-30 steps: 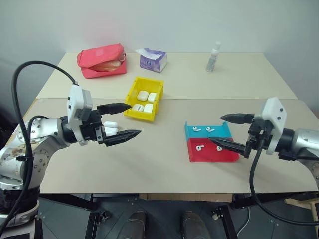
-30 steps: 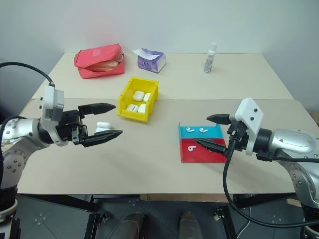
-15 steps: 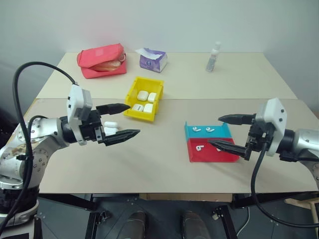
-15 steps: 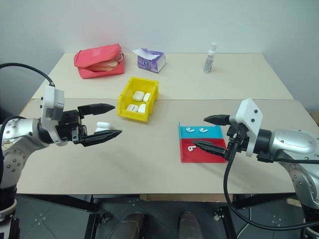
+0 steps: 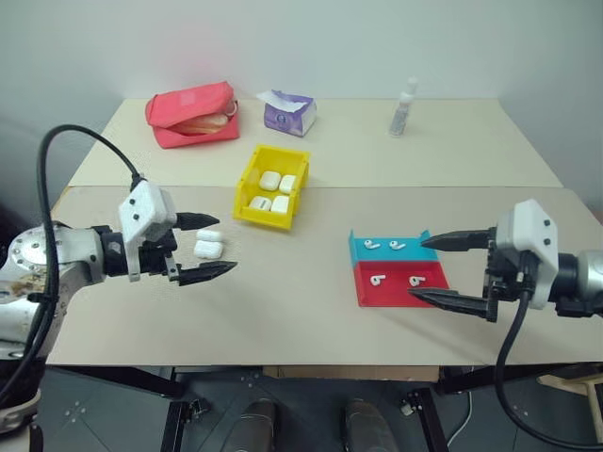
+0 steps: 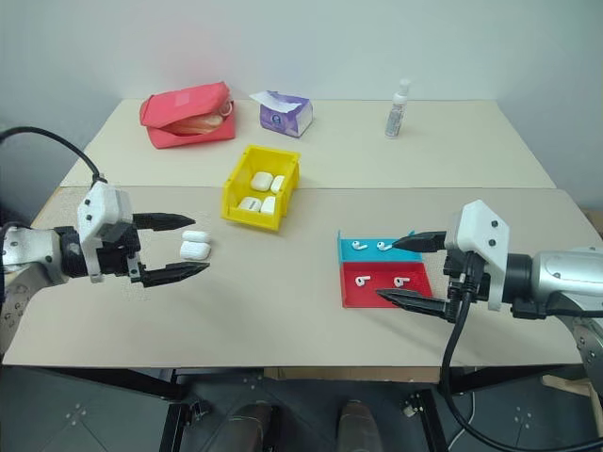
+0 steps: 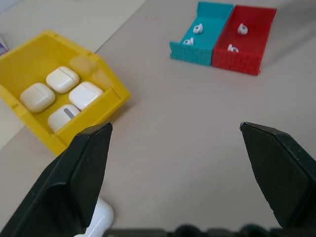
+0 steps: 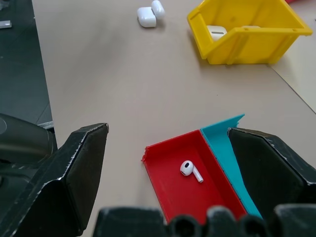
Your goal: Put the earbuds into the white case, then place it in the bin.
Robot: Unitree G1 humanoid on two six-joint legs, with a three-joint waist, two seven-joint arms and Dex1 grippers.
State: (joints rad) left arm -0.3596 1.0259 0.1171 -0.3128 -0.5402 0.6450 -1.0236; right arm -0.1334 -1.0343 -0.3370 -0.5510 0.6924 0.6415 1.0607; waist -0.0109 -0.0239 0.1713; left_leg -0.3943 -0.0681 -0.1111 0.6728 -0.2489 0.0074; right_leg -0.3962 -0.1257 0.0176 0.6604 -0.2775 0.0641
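- No brand or readable writing shows on anything; the tissue box [image 5: 288, 113] has a pattern too small to make out.
- The case [image 5: 208, 246] lies on the table [image 5: 301, 301], lid open, just off the near-left corner of the bin [image 5: 272, 186].
- The left gripper [image 5: 205, 247] hovers with its two black fingers spread wide, one on each side of the case as seen from the head, not touching it. In the left wrist view the case [image 7: 98, 220] peeks out beside one finger.
- The bin holds four white cases, closed as far as I can tell.
- The earbuds [image 5: 396, 263] lie in the tray [image 5: 400, 271]: two in the teal half, two in the red half.
- The right gripper [image 5: 452, 269] hangs at the tray's right edge, fingers wide apart and empty, pointing across the tray towards the left. The nearest earbud [image 8: 189, 169] lies in the red half between its fingers in the right wrist view.
- At the back of the table stand a red pouch [image 5: 192, 114] and a small bottle [image 5: 403, 107].
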